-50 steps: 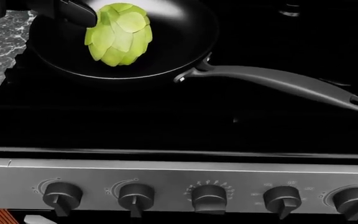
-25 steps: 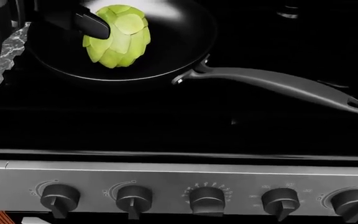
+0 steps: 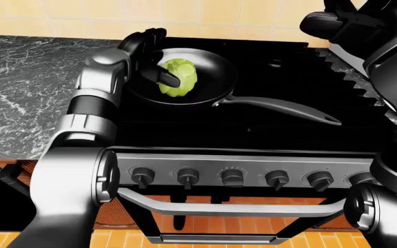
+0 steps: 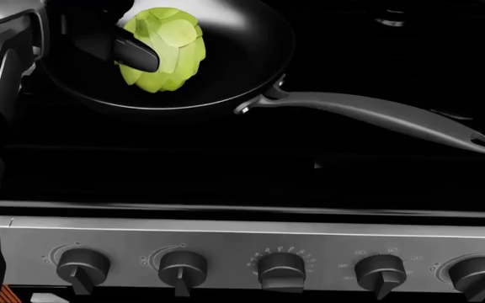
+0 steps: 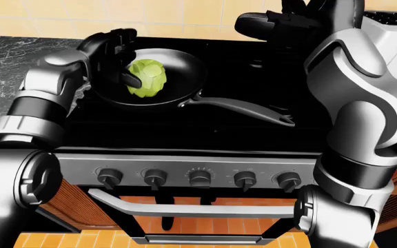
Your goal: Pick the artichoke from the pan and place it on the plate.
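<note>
Left-eye view: artichoke [image 3: 178, 84] inside the pan [image 3: 216, 77], left hand [image 3: 150, 64] reaching in, dark finger [image 3: 168, 80] across it.

Head view: grasping step; closure round the artichoke impossible to tell.

Right-eye view: right hand [image 5: 267, 23] raised beyond the pan, state unclear. Next: firm grip, lift.

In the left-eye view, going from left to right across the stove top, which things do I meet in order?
Marble counter → left hand → artichoke, lying in the pan → pan handle → right hand at the top right.
</note>
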Tool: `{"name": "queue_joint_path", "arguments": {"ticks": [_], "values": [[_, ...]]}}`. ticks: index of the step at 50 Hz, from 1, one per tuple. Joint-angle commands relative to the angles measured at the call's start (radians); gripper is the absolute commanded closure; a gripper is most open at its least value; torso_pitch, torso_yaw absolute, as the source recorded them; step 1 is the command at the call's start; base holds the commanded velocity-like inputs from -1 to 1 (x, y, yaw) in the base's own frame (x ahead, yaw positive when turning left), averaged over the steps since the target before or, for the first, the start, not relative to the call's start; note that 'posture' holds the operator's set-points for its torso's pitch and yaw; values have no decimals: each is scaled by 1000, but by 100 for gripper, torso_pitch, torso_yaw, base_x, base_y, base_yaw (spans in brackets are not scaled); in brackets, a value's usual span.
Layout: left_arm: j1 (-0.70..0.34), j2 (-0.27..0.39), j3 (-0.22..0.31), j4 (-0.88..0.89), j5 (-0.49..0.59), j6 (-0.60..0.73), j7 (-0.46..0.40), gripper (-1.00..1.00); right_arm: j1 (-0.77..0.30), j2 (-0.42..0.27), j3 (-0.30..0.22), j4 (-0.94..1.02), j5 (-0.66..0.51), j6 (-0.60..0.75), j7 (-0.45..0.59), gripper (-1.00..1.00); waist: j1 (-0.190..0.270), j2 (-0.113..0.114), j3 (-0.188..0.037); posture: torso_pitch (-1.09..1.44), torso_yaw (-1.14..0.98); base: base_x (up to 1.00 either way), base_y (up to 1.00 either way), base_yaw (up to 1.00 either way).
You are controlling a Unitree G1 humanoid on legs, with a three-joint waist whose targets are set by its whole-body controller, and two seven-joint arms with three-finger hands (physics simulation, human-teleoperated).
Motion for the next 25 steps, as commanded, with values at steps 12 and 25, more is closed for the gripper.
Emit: {"name": "queue_joint_path", "arguments": {"ticks": [12,25], "values": [[-44,0,14,9,26,-66,40,-100,-40,-17,-19,-8,-6,-36,-16,-100,0,-1,-34,0,0,0,0,0],[-44,-9,11,16,35,-75,38,-100,-34,-15,-14,-17,-4,-36,-12,-100,0,-2,-35,0,0,0,0,0]]}}
